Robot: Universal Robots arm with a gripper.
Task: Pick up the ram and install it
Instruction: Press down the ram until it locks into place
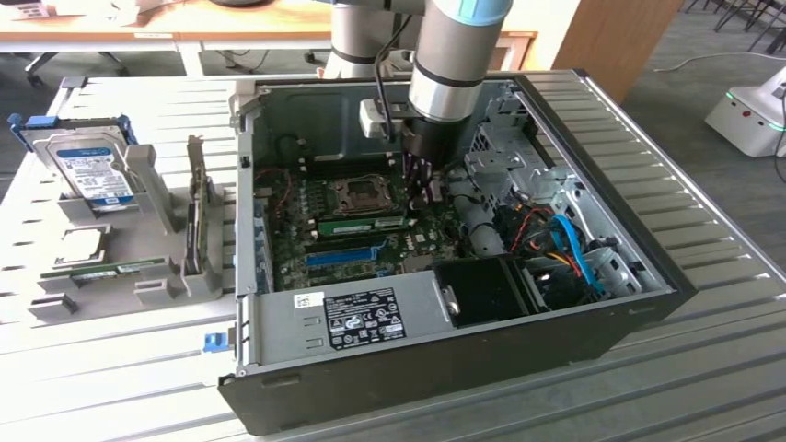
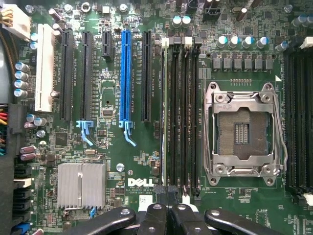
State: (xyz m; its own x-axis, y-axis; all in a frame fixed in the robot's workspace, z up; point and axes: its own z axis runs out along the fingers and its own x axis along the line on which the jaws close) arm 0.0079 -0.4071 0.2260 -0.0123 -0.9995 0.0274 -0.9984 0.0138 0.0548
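Observation:
The ram [image 1: 363,224] is a thin green stick standing on edge in a memory slot of the motherboard [image 1: 294,207], between the CPU socket [image 1: 364,193] and the blue slot [image 1: 344,255]. In the wrist view the ram [image 2: 165,112] appears edge-on in the slot farthest from the CPU socket [image 2: 243,133]. My gripper [image 1: 428,195] hangs inside the open computer case, just above the board. Its black fingers [image 2: 155,216] are pressed together over one end of that slot, and my gripper [image 2: 167,205] is shut with nothing visible between the fingers.
The open case [image 1: 614,304] has tall walls around the arm, with a black fan shroud [image 1: 491,290] and blue and orange cables [image 1: 572,253]. A grey rack [image 1: 160,285] at the exterior view's left holds a hard drive [image 1: 92,170], an expansion card [image 1: 197,216] and another green stick [image 1: 117,269].

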